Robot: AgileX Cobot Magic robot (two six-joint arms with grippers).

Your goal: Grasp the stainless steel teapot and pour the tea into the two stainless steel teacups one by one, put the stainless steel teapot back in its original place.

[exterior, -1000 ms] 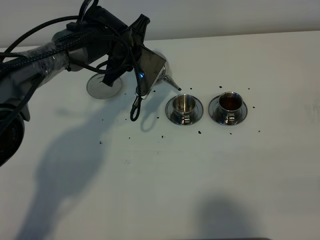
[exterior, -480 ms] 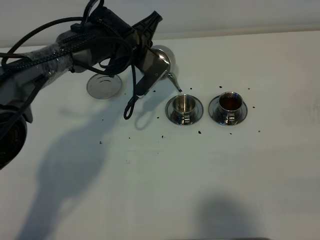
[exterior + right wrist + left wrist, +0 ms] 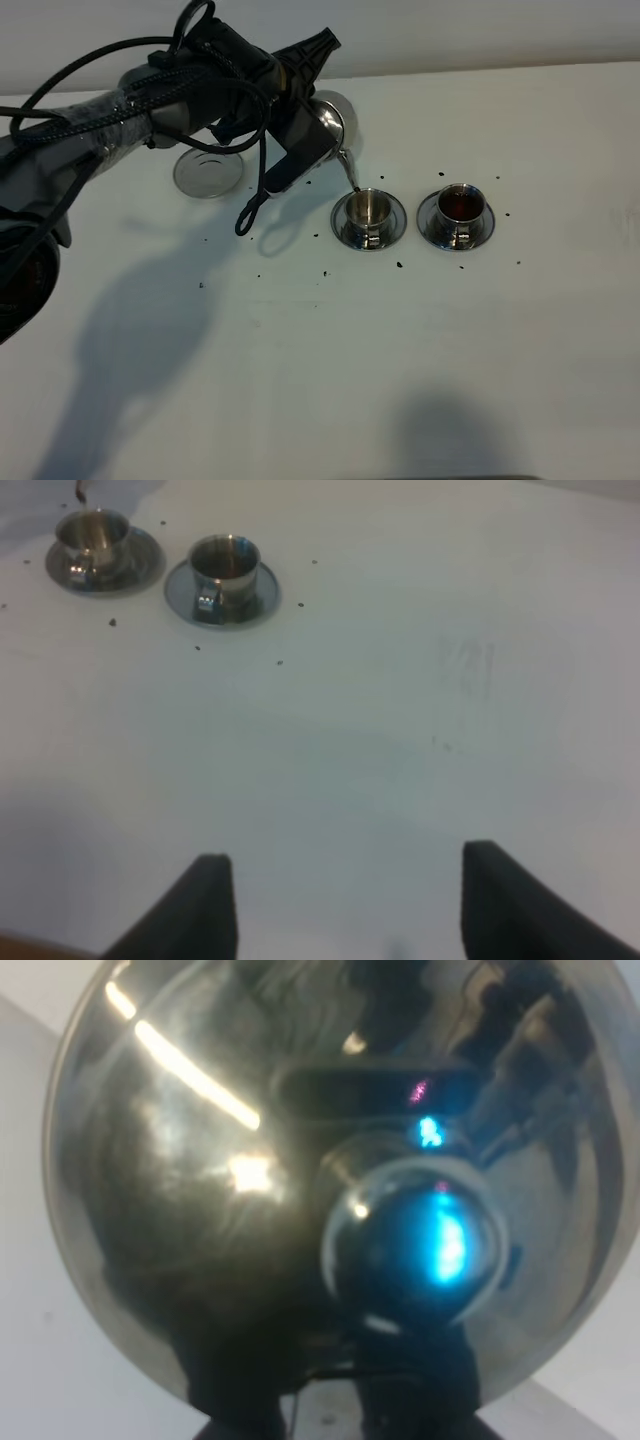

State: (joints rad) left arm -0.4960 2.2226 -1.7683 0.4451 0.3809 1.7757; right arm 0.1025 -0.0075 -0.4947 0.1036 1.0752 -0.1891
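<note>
1. White worktop (image 3: 400, 350) flecked with dark specks (image 3: 399, 265); pale wall (image 3: 450, 30) behind
2. Left gripper (image 3: 303, 118) jaws clamp the tilted stainless steel teapot (image 3: 330, 122), spout over the nearer teacup (image 3: 367, 210)
3. Right gripper (image 3: 340, 900) jaws apart, empty

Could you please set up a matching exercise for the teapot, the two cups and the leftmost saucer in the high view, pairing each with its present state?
Column one
1. teapot
2. cup nearer the teapot
3. cup farther from the teapot
4. leftmost saucer

Column two
a. holds dark tea
b. nothing stands on it
c. tilted and held in the air
d. the spout tip hangs over its rim

Pairs: 1-c, 2-d, 3-a, 4-b
</note>
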